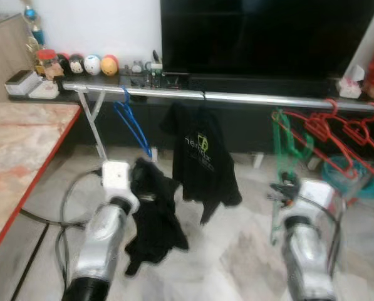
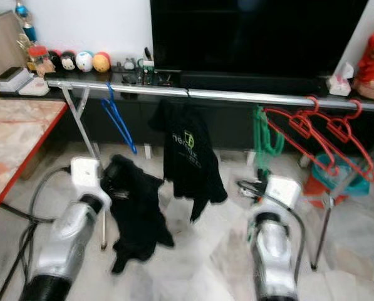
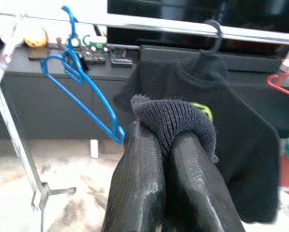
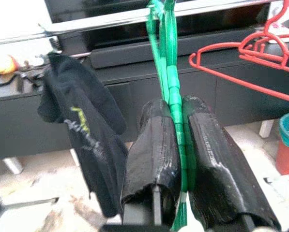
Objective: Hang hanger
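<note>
The green hanger is pinched between the two black fingers of the right gripper, which are closed flat against its thin plastic; in the left eye view it stands at the lower right of the frame, rising from the gripper toward the rail. The left gripper, at the lower left, has its fingers closed on a fold of a dark knitted garment that hangs limp from it over the pale floor.

Further back, a silver rail runs across the middle of the frame. A black T-shirt already hangs on it near the centre, a blue hanger hangs empty to its left, and red hangers crowd the right end. The green hanger's top reaches up to the rail — whether its hook is over the bar cannot be told.

Behind the rail is a dark TV on a low black cabinet.

As a judgement, the task is at an early-to-middle stage: both pieces are in hand, but the dark garment is not yet on the green hanger, and hanging it remains.
</note>
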You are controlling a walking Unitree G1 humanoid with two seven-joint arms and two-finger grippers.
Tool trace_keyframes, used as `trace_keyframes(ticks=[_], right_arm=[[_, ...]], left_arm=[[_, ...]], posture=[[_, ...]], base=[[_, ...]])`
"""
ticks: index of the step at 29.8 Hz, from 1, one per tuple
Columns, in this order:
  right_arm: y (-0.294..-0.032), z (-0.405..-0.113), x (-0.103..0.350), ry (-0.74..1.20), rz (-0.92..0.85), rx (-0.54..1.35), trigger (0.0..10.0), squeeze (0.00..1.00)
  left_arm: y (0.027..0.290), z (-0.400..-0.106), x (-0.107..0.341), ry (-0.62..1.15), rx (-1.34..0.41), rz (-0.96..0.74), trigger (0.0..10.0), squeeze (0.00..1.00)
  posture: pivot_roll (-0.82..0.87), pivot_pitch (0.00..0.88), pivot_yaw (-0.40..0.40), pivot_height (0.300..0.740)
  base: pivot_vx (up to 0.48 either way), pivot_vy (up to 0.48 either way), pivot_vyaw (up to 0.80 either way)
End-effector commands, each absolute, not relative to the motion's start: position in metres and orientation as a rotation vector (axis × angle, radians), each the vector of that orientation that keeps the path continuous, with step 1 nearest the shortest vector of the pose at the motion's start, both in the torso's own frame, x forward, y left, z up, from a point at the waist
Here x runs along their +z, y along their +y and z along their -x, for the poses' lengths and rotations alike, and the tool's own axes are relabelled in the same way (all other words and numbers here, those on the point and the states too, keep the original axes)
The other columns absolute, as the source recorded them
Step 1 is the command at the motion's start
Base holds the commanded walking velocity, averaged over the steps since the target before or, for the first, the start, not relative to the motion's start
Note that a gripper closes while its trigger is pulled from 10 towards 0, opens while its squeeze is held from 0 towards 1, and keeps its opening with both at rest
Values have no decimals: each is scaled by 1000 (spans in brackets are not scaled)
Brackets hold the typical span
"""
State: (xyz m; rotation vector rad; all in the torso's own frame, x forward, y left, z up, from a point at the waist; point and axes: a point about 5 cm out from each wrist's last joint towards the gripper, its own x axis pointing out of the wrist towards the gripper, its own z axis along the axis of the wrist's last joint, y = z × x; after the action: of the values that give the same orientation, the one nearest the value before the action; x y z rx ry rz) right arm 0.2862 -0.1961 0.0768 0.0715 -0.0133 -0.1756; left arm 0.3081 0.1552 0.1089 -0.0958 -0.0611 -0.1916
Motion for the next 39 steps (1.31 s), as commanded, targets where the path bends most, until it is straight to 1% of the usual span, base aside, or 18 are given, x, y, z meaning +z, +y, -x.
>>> trace_keyframes(ticks=[1, 7, 13, 16, 17, 19, 23, 28, 33, 39], right_arm=[[-209, -286, 80, -20, -68, -225, 10000, 0], [-212, -285, 78, -1, -68, -234, 10000, 0], [-220, -281, 60, 112, -122, -313, 10000, 0], [-224, -279, 54, 149, -93, -322, 10000, 0], [-225, -279, 55, 142, -104, -326, 10000, 0], [-225, -281, 57, 134, -109, -329, 10000, 0], [-225, -283, 59, 129, -103, -323, 10000, 0], [-227, -287, 62, 120, -96, -311, 10000, 0], [-227, -296, 70, 108, -68, -253, 10000, 0], [-233, -307, 73, 145, -17, -223, 10000, 0]], left_arm=[[147, -311, 118, -103, -214, 102, 10000, 0], [146, -311, 119, -102, -215, 103, 10000, 0], [147, -311, 118, -99, -210, 103, 10000, 0], [149, -309, 110, -69, -209, 87, 10000, 0], [152, -307, 100, -22, -214, 60, 10000, 0], [158, -303, 85, 39, -215, 50, 10000, 0], [164, -297, 74, 77, -196, 43, 10000, 0], [164, -296, 73, 78, -193, 41, 10000, 0], [162, -296, 71, 77, -196, 44, 10000, 0], [161, -296, 72, 74, -200, 44, 10000, 0]], posture=[[-16, 0, 5, 740], [-15, 0, 3, 740], [-12, 0, 2, 740], [-10, 0, 3, 740], [-10, 0, 4, 740], [-11, 0, 5, 740], [-11, 0, 5, 740], [-9, 0, 2, 740], [-11, 0, -1, 740], [-8, 0, -1, 740]], base=[[401, 0, 0], [407, 0, 0], [409, 0, 0], [396, 0, 0], [311, 0, 0], [0, 0, 0], [0, 0, 0], [0, 0, 0], [0, 0, 0], [0, 0, 0]])
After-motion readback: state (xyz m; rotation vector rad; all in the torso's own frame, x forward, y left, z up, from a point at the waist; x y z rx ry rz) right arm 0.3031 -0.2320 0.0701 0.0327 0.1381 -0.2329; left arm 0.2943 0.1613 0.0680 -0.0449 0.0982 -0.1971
